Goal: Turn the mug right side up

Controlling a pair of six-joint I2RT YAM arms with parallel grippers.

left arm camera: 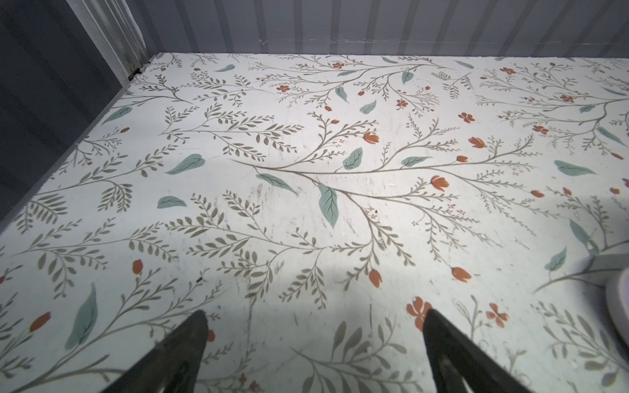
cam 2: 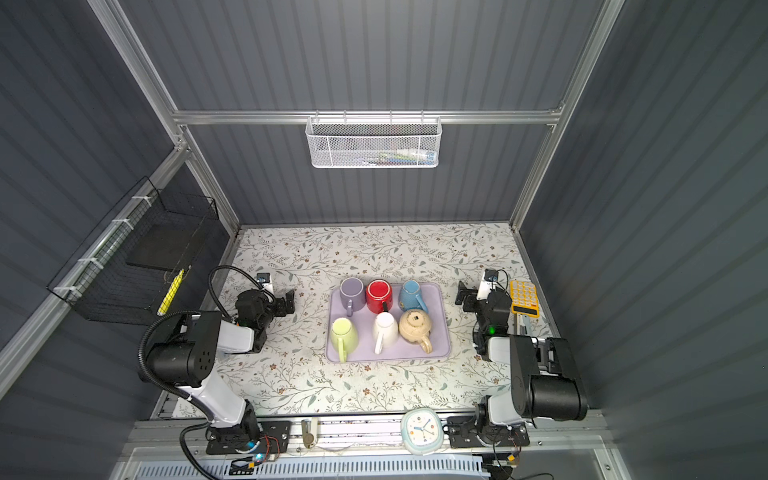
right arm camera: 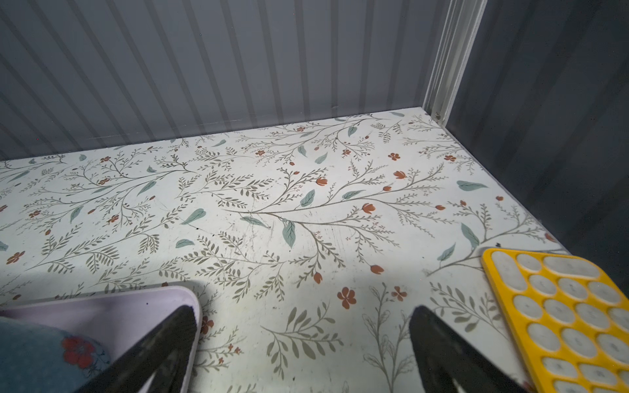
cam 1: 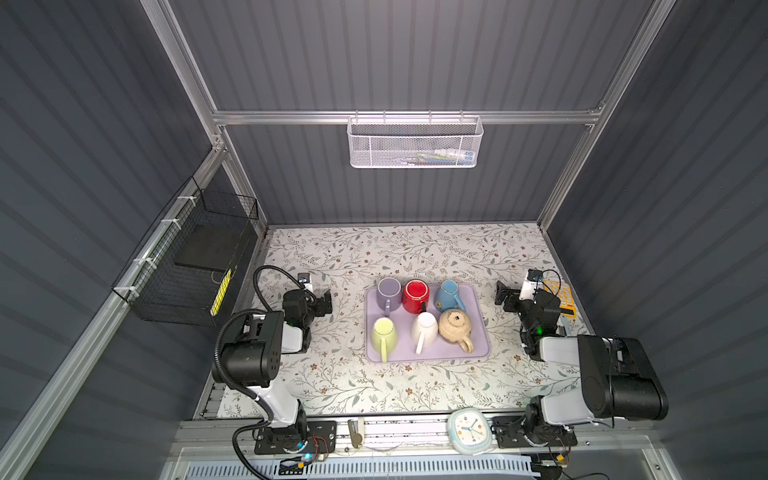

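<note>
Floral tabletop (left arm camera: 306, 170); left wrist catches only tray (left arm camera: 617, 306) corner, top views all mugs (cam 1: 415, 296); both jaws wide, empty.

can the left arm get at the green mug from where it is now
Probably yes: the left claw is open and empty, just left of the tray, and the green mug stands in the tray's near-left corner. Nothing but bare table lies between them.

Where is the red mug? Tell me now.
In a top view the red mug stands on the purple tray, in the middle of the far row, between the lilac mug and the blue mug.
</note>
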